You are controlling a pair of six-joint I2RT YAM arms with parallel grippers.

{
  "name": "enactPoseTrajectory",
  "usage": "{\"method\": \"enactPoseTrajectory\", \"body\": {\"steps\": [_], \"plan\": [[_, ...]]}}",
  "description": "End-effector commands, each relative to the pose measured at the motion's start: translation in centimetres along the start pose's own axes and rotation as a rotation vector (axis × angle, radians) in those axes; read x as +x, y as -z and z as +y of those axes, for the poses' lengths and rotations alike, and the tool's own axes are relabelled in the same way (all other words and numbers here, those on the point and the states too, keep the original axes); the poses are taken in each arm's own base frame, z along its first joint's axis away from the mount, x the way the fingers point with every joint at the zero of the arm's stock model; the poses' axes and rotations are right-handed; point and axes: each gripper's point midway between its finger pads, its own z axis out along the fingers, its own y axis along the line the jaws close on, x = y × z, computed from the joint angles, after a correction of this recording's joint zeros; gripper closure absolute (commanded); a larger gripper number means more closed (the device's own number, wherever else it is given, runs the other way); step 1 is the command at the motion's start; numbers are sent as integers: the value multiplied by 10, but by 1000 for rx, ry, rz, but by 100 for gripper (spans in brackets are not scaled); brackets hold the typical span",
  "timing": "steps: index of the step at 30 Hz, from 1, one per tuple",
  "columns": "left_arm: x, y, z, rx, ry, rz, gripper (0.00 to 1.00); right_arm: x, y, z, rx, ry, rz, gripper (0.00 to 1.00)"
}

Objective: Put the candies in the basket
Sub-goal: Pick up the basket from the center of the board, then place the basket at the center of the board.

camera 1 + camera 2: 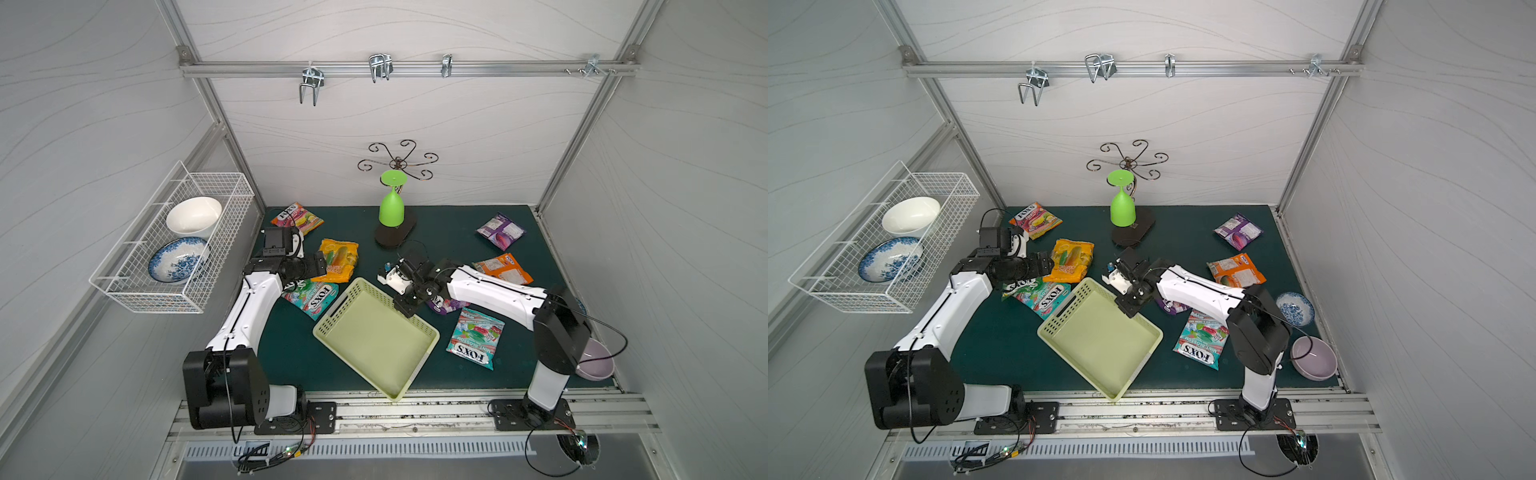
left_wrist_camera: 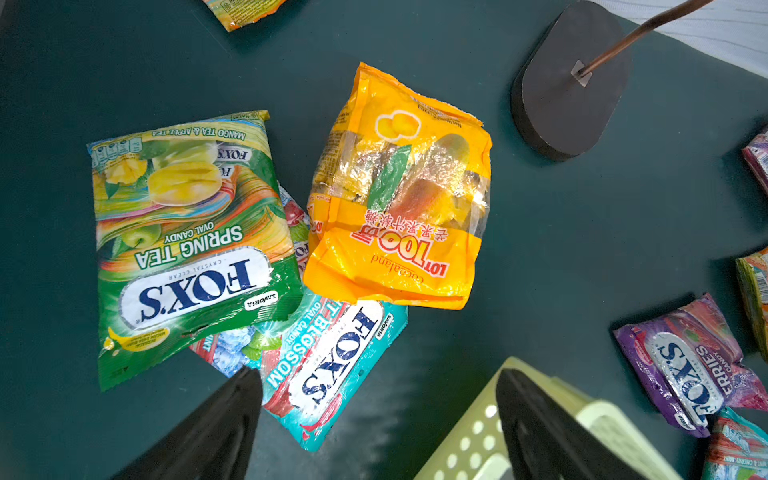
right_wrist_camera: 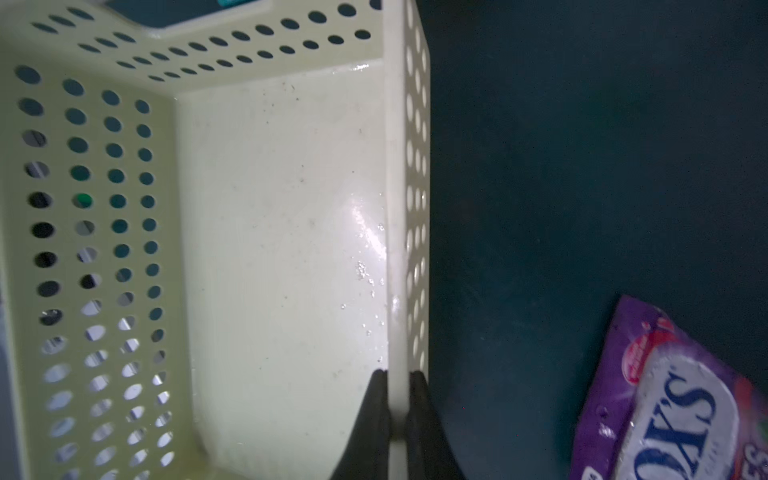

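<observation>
Green matting [image 1: 457, 232] bears limp, slippery glossy candy bags [image 2: 395, 199] we'd take by a seam; left gripper [image 2: 376, 372] gapes, right gripper [image 3: 397, 374] nips the stiff pale-green perforated plastic basket [image 3: 95, 187] by its two-o'clock wall.

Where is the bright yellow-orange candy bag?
In both top views the yellow-orange bag lies on the green mat, left side, just behind the basket, its edge overlapping a teal FOX'S bag.
</observation>
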Motion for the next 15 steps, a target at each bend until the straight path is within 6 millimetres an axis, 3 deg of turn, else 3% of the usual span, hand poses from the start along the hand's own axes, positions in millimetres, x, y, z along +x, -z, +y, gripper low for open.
{"method": "enactPoseTrajectory", "body": {"steps": [1, 10, 15], "plan": [[-15, 7, 0, -3, -18, -62, 8, -13, 24, -5, -46, -167, -104, 100], [-17, 10, -1, 1, -19, -73, 8, -5, 24, -19, -38, -409, -150, 100], [-18, 13, -1, -6, -16, -71, 8, 4, 17, -42, -1, -570, -140, 100]]}}
